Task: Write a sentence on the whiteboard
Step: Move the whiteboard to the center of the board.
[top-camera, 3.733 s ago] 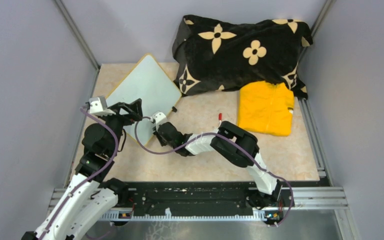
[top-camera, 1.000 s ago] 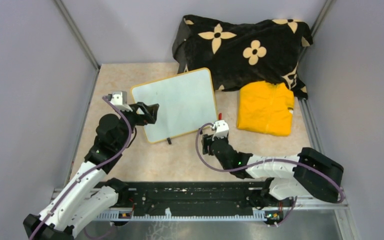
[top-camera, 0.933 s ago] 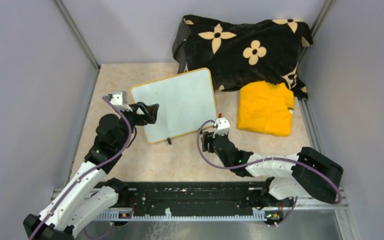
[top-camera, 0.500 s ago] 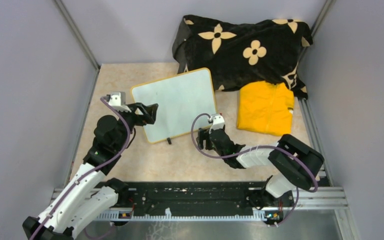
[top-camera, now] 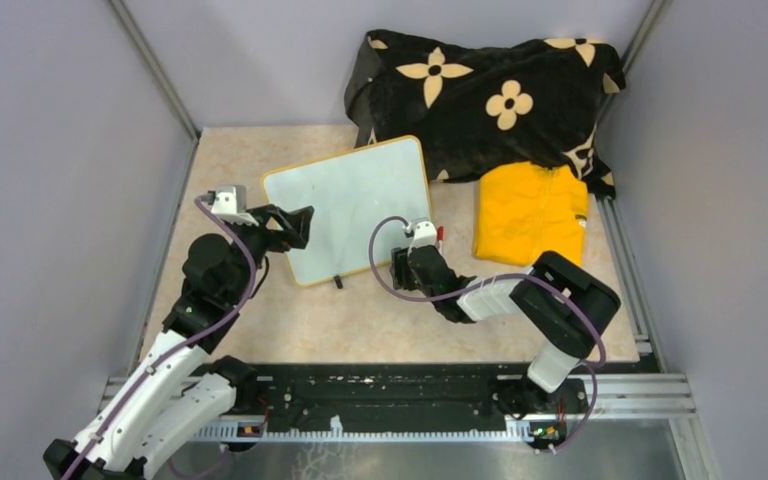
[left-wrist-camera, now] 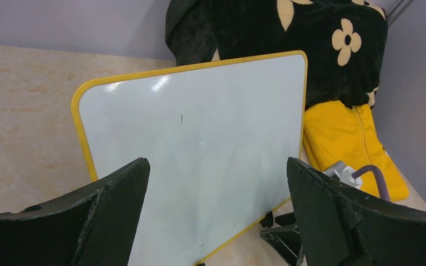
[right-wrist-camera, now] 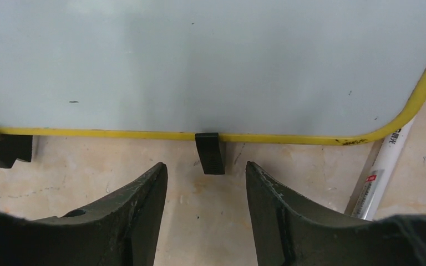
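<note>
Whiteboard (top-camera: 350,205) sits just ahead — both jaws spread.

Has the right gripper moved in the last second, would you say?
Yes: the right gripper shifted left, away from the yellow garment, toward the whiteboard.

The whiteboard (top-camera: 350,205) shines glossy and smooth inside its yellow, plastic-looking frame, on a matt, marbled beige tabletop (top-camera: 300,320). Behind and beside it lie a plush black blanket (top-camera: 480,90) and a soft yellow cloth garment (top-camera: 530,215). The left gripper (left-wrist-camera: 216,166) shows fingers (left-wrist-camera: 111,210) of matt black plastic.
</note>
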Robot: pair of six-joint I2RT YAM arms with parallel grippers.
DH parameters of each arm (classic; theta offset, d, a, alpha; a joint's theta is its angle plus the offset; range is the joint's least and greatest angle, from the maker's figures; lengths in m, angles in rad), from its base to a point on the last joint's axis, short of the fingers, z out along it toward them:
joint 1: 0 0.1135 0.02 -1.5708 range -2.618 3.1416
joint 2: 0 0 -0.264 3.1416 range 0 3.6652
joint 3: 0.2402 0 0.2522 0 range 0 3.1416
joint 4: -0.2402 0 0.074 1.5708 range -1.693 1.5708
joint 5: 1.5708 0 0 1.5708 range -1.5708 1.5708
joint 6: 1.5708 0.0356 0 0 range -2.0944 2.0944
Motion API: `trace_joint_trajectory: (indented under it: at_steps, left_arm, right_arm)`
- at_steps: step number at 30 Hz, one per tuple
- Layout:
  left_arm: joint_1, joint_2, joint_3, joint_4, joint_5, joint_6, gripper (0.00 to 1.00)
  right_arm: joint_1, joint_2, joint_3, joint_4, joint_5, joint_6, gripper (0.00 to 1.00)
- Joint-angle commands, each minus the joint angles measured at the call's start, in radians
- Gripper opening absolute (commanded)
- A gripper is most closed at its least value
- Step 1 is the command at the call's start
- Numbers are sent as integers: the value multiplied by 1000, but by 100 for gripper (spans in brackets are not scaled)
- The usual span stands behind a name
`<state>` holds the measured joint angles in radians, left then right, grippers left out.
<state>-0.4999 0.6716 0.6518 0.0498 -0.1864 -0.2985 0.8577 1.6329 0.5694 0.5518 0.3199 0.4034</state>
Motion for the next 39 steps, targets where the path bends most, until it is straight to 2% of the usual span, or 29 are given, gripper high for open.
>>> trace_joint_trajectory:
  at_steps: [1, 14, 22, 33, 39]
  left_arm:
    - [-6, -13, 4, 32, -2, 10, 99]
    - [-6, -17, 4, 32, -1, 9, 99]
    - [-6, -18, 5, 30, -4, 9, 99]
    - [-6, -21, 4, 32, -2, 6, 99]
    - [-6, -29, 3, 30, -2, 3, 99]
  right_arm:
    - [-16, 43, 62, 6, 6, -24, 52]
    - [-22, 88, 89, 16, 6, -35, 40]
    - [-23, 99, 92, 29, 7, -41, 27]
    - [-20, 84, 69, 8, -2, 7, 0]
    - [32, 77, 67, -72, 94, 77, 0]
